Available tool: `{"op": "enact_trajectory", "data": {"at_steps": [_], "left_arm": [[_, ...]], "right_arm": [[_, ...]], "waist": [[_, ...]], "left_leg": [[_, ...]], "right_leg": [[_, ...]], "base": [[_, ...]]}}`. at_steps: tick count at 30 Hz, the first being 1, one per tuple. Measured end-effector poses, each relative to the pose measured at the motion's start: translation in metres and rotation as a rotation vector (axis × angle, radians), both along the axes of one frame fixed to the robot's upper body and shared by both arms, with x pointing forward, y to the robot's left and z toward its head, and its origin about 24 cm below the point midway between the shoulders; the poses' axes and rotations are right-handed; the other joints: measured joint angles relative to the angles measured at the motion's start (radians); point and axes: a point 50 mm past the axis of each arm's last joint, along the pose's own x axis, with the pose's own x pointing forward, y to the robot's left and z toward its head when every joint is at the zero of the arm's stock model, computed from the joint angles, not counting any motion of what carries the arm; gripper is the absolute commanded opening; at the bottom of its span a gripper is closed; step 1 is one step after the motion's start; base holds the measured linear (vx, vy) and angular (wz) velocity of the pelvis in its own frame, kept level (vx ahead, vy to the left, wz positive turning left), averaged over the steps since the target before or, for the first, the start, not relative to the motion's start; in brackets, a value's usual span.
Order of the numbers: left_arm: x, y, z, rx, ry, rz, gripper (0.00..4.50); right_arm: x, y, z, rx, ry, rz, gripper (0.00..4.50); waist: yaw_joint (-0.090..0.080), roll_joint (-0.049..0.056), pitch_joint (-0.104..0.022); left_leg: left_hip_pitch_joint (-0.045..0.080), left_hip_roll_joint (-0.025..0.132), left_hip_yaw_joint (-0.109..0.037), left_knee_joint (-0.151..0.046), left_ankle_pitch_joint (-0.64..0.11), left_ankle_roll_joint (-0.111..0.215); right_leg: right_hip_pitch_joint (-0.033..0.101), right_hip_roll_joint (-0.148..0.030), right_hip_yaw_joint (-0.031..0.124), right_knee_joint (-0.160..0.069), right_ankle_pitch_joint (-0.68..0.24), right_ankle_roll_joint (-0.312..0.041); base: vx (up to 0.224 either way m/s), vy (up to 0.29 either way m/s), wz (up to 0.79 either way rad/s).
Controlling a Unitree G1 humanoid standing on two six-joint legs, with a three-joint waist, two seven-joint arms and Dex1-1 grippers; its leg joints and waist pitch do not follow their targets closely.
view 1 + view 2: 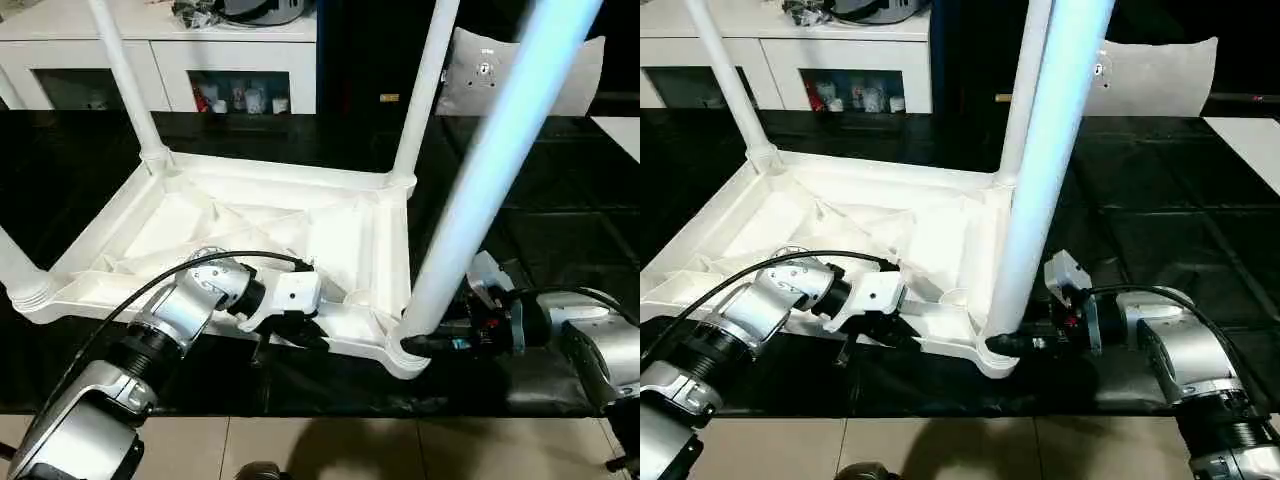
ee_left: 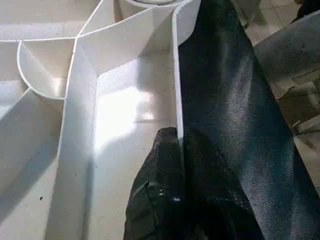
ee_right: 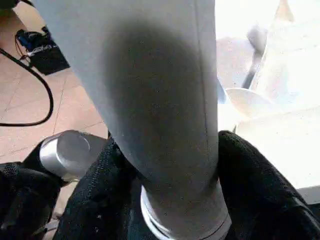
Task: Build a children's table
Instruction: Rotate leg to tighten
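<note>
A: Where does the children's table stand at this moment?

B: The table top (image 1: 250,225) lies upside down on the black-covered work table (image 1: 560,230), ribbed underside up. Four legs stand in the corner sockets: far left leg (image 1: 125,75), far right leg (image 1: 425,90), near right leg (image 1: 490,170), and near left leg (image 1: 18,270), of which just the base is in frame. All four tops are cut off by the picture edge.

A: Left gripper?

B: The left gripper (image 2: 177,165) is pinched onto the near rim wall of the top, one finger inside, one outside, closed tight on the thin wall. From the head views the black fingers show below the white wrist housing.

A: Right gripper?

B: The right gripper (image 3: 167,165) sits at the base of the near right leg, just above the socket. One black finger on each side of the tube, both touching it. One fingertip shows in front of the leg, the other lies behind it, so how far round that one reaches I cannot tell.

A: Background?

B: White cabinet (image 1: 160,60) with glass doors behind; its contents are too small to name.
</note>
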Motion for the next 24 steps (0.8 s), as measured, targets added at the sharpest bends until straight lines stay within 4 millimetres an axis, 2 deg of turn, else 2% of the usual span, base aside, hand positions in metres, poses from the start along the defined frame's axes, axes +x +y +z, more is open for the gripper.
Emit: {"op": "enact_trajectory", "data": {"at_steps": [6,10,12,15,17,21,22,24], "left_arm": [[0.001,-0.001,0.0,-0.018,0.03,0.027,0.0],[0.006,0.004,0.0,-0.021,0.049,0.151,0.0],[0.015,0.003,-0.004,-0.038,0.024,0.309,0.0],[0.023,-0.014,-0.007,-0.075,0.001,0.441,0.0],[0.024,-0.025,-0.009,-0.108,0.007,0.503,0.0],[0.03,-0.037,-0.009,-0.143,0.0,0.641,0.0],[0.03,-0.039,-0.009,-0.145,-0.002,0.653,0.0],[0.031,-0.04,-0.009,-0.148,-0.001,0.657,0.0]], "right_arm": [[-0.001,0.003,-0.001,0.022,0.008,-0.026,2.07],[0.007,0.012,-0.004,0.049,0.0,-0.165,2.07],[0.023,0.021,-0.009,0.041,-0.026,-0.356,2.06],[0.044,0.025,-0.009,0.011,-0.05,-0.601,2.03],[0.053,0.027,-0.008,-0.002,-0.057,-0.707,2.02],[0.069,0.04,-0.007,0.001,-0.064,-0.909,2.02],[0.069,0.041,-0.007,0.002,-0.075,-0.924,2.36],[0.069,0.04,-0.007,0.01,-0.094,-0.923,2.7]], "waist": [[-0.003,0.0,0.0],[-0.015,0.001,-0.001],[-0.04,0.001,0.0],[-0.072,0.001,0.0],[-0.084,0.0,0.0],[-0.087,0.0,-0.001],[-0.084,0.0,-0.001],[-0.083,0.0,-0.001]], "left_leg": [[0.001,0.0,0.0,0.0,0.0,0.0],[0.005,0.0,0.0,0.0,-0.002,-0.008],[0.008,0.001,0.0,0.0,0.0,-0.01],[0.007,0.001,0.0,0.001,0.0,-0.01],[0.006,0.0,0.0,0.001,-0.001,-0.009],[0.005,0.0,0.0,-0.003,-0.002,-0.008],[0.004,0.0,0.0,-0.004,-0.002,-0.008],[0.004,0.0,0.0,-0.004,0.001,-0.003]], "right_leg": [[0.0,0.0,0.0,0.0,0.0,0.0],[0.002,0.0,0.0,0.002,0.001,-0.001],[0.004,0.001,-0.001,0.002,0.001,-0.001],[0.005,0.0,-0.001,-0.002,0.001,-0.001],[0.005,0.0,0.0,-0.002,0.001,0.0],[0.002,0.001,0.0,-0.001,0.002,-0.001],[0.001,0.001,0.0,-0.001,0.001,-0.001],[0.001,0.001,0.0,-0.001,0.0,0.0]], "base": [[0.0,0.0,0.0],[0.0,0.0,0.0],[0.0,0.0,0.0],[0.0,0.0,0.0],[0.0,0.0,0.0],[0.0,0.0,0.0],[0.0,0.0,0.0],[0.0,0.0,0.0]]}}
